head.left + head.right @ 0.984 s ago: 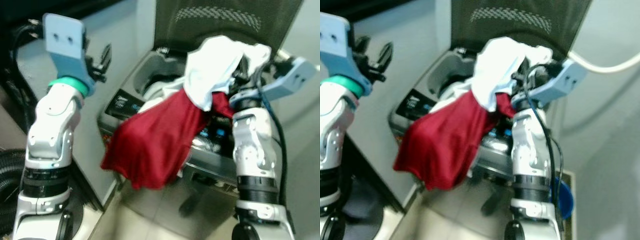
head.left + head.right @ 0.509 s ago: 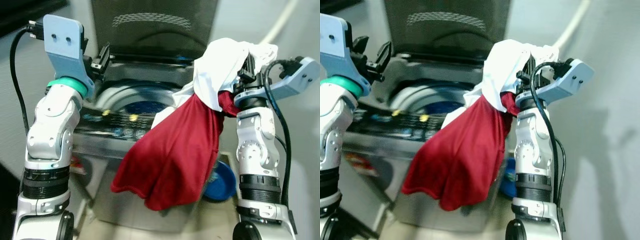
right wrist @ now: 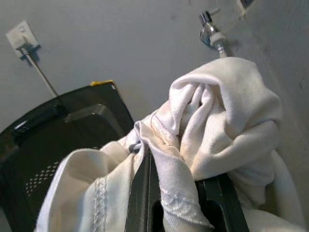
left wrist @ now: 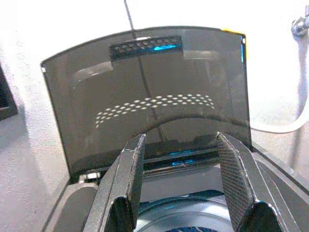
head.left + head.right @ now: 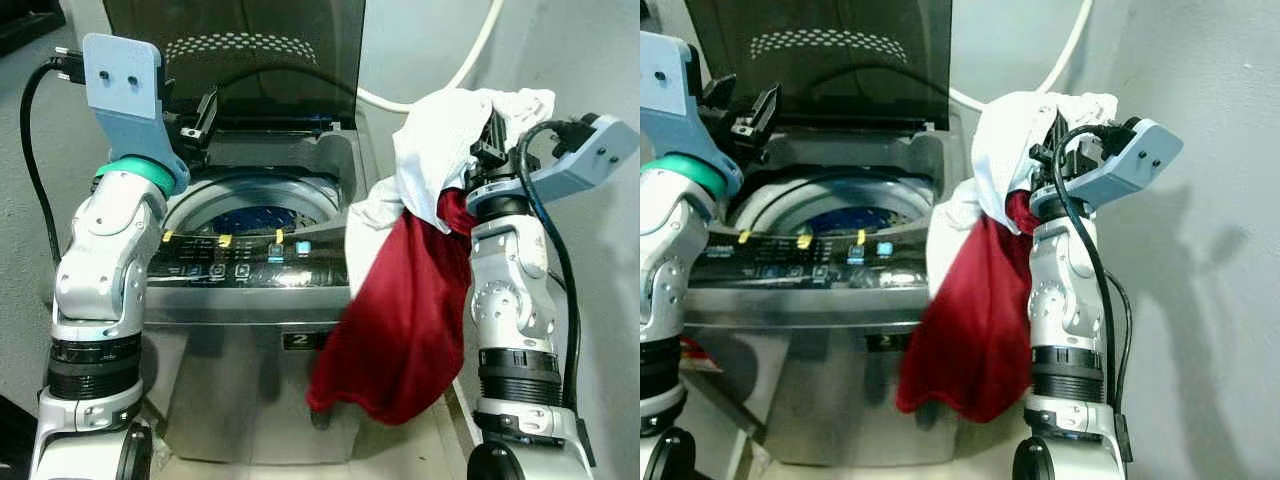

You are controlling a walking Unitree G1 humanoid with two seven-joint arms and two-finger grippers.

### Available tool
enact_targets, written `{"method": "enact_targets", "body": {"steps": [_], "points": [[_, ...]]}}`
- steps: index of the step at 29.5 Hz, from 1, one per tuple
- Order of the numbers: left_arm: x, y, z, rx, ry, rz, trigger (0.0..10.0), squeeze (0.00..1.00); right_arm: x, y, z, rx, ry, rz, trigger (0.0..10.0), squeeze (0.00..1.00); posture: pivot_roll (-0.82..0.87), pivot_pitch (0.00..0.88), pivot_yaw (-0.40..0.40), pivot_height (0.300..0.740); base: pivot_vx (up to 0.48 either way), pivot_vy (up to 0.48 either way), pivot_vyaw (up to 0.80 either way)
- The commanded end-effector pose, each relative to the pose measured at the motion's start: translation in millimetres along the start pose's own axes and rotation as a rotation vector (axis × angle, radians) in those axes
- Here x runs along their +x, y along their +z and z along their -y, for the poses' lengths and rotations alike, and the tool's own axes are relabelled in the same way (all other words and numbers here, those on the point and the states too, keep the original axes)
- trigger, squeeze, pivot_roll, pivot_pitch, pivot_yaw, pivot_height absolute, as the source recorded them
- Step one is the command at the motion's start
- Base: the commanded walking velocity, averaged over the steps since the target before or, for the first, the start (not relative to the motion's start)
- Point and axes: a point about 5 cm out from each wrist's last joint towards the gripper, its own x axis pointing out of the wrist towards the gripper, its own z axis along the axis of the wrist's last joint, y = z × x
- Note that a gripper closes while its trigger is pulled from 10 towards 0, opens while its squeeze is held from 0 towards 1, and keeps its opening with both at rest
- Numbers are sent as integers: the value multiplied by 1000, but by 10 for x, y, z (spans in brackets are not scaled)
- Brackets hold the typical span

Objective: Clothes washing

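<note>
Two garments hang from the right gripper beside the washing machine: a white cloth covering the fingers and a red cloth below. From the left wrist, the left gripper stands wide apart and empty before the raised lid. From the right wrist, black fingers pinch the white cloth; their tips are hidden.
</note>
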Motion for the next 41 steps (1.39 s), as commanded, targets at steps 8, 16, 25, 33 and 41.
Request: {"method": "enact_targets", "body": {"steps": [8, 16, 25, 33, 41], "points": [[-23, -10, -27, 23, 5, -3, 10000, 0, 24, 38, -70, -20, 32, 29, 10000, 0, 162, 14, 50, 740, 0, 267, 0], [-19, -25, -9, 29, -3, -8, 10000, 0, 17, 33, -89, -38, 44, 29, 10000, 0, 157, 14, 52, 740, 0, 0, 0], [-16, -25, 18, 84, -62, 1, 10000, 0, 70, 97, -336, -225, 211, 84, 10000, 0, 155, 13, 54, 740, 0, 0, 0], [-20, 81, 249, 85, -241, 84, 10000, 0, 394, 517, -940, -142, 498, 235, 10000, 0, 146, 13, 36, 740, 0, 0, 0], [-244, 12, 822, -139, -761, 51, 10000, 0, 630, 916, -1599, 197, 846, 238, 10000, 0, 168, 24, -19, 740, 0, 0, 0]]}}
